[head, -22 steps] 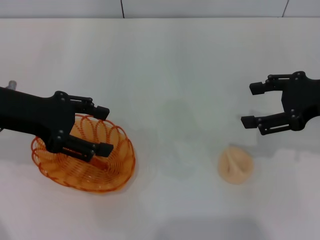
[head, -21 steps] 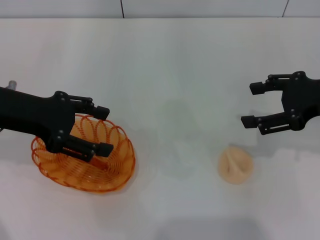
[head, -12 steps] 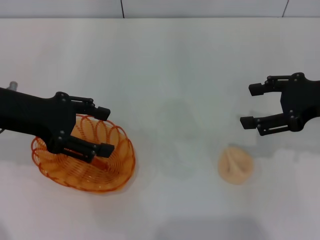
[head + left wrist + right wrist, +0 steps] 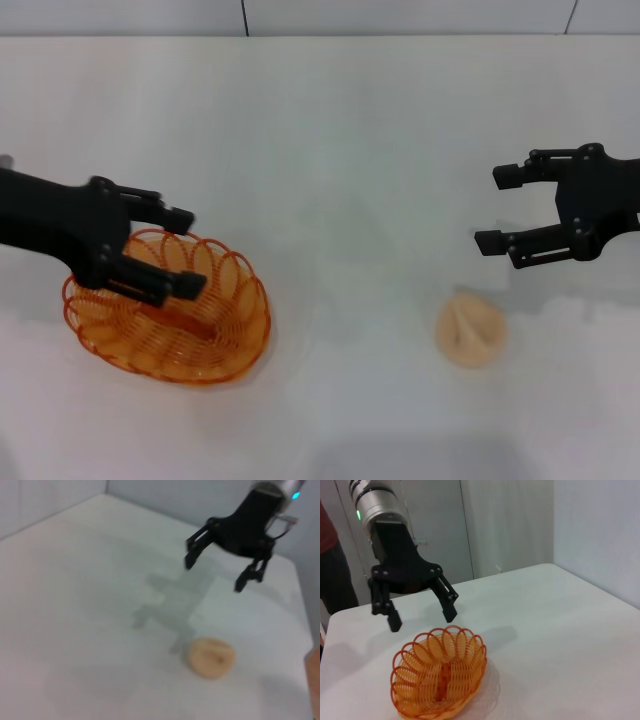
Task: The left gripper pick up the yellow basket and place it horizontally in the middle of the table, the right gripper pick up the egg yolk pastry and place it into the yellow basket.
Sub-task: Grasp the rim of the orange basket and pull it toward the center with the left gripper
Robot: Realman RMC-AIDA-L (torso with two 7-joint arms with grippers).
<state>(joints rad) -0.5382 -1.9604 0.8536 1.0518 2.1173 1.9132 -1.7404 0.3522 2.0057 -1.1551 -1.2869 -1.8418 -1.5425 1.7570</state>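
The yellow basket [image 4: 235,340] lies on the white table [image 4: 340,150] at the left front; it holds nothing. My left gripper [image 4: 185,252] is open and hovers over the basket's far rim, not gripping it. The right wrist view shows this gripper [image 4: 423,620] above the basket [image 4: 439,672], apart from it. The egg yolk pastry [image 4: 471,332] sits on the table at the right front. My right gripper [image 4: 495,210] is open and empty, hanging behind and a little right of the pastry. The left wrist view shows the right gripper [image 4: 215,575] above the pastry [image 4: 211,657].
The table's back edge meets a grey wall [image 4: 400,15]. A person in a red top [image 4: 327,550] stands beyond the table's far left end. White table surface lies between the basket and the pastry.
My left gripper has drawn back to the left over the basket, its fingers still open. My right gripper has drifted slightly left. The basket and the pastry have not moved.
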